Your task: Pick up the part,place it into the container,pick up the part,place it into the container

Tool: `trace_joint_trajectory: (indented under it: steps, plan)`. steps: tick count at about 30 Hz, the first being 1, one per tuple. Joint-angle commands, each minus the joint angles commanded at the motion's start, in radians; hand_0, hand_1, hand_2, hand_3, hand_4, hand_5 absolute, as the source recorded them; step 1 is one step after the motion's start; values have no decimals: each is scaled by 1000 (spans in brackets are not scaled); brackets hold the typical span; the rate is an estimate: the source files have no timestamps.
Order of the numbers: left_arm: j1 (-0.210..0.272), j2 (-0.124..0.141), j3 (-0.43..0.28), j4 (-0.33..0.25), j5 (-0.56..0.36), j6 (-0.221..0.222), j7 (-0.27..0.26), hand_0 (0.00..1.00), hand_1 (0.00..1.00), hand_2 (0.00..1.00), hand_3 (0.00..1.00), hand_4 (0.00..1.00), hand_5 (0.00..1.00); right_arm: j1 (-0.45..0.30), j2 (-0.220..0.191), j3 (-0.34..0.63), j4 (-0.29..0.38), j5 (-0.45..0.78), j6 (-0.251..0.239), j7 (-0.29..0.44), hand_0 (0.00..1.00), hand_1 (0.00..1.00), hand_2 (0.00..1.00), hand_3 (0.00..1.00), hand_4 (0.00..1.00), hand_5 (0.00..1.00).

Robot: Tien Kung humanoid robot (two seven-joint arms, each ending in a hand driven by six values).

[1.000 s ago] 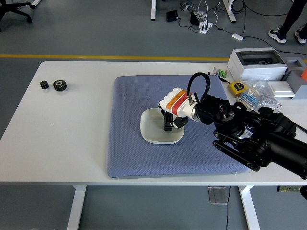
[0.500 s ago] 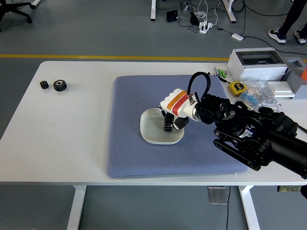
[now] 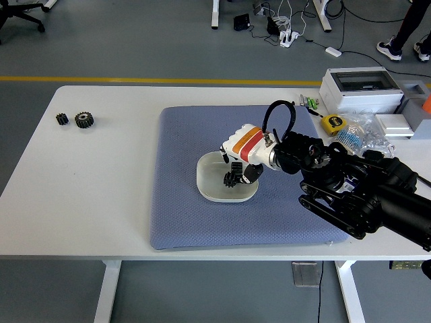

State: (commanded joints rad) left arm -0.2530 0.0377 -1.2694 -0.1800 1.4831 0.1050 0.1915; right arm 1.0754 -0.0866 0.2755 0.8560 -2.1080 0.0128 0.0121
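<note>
I note a blue mat [image 3: 202, 215] on the white table [image 3: 87, 195]. At the far right: a white box [image 3: 360, 91], yellow tape measure [image 3: 330, 122], clear bag [image 3: 360, 131].

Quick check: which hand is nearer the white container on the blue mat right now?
Right. The right hand is directly over the white container, its fingers reaching down into it around a dark gear-like part. The left hand is not in view.
</note>
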Motion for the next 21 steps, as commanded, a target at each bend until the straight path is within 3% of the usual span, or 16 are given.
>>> trace_joint_trajectory:
  steps: [10,21]
  plan:
    - [10,0,-4,0,7,-2,1,675,651,626,558,582,523,-11,-8,26,0,-6,3,-8,315,456,544,629,855,196]
    - [20,0,-7,0,15,-5,1,673,657,627,558,582,522,-45,-56,131,53,26,-19,-31,316,457,544,600,839,209]
